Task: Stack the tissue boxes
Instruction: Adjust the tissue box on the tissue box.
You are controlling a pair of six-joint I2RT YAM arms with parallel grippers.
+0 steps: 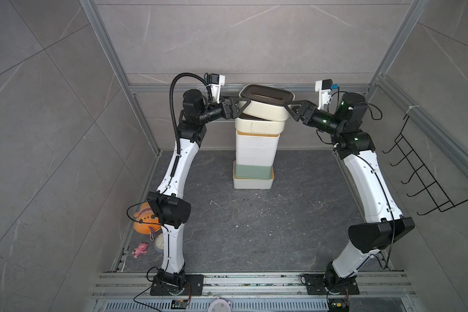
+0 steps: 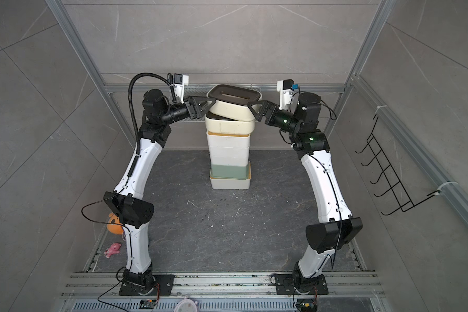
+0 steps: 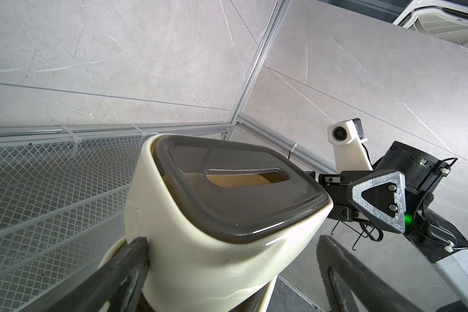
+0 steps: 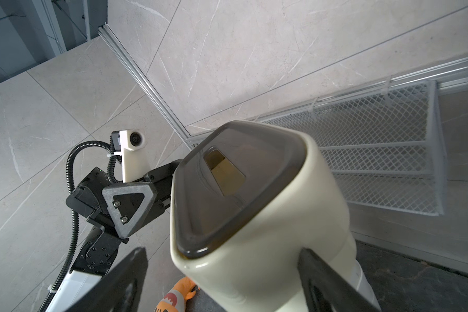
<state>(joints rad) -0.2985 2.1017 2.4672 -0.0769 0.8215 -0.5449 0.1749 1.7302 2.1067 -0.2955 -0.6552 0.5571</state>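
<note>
A tall stack of tissue boxes (image 1: 256, 147) stands at the back middle in both top views, with a sage green box (image 1: 251, 171) near the bottom. The top tissue box (image 1: 265, 105) (image 2: 234, 104), cream with a dark brown slotted lid, lies tilted on a second cream box (image 1: 260, 125). My left gripper (image 1: 241, 108) (image 3: 233, 240) straddles its left end, open: one finger touches the side, the other stands clear. At its right end my right gripper (image 1: 291, 108) (image 4: 223, 252) is open too, with a gap at one finger.
A white wire mesh basket (image 3: 52, 175) (image 4: 376, 162) hangs on the back wall behind the stack. An orange plush toy (image 1: 143, 221) and a small pink toy (image 1: 140, 250) lie by the left arm's base. A black wire rack (image 1: 422, 173) hangs on the right wall.
</note>
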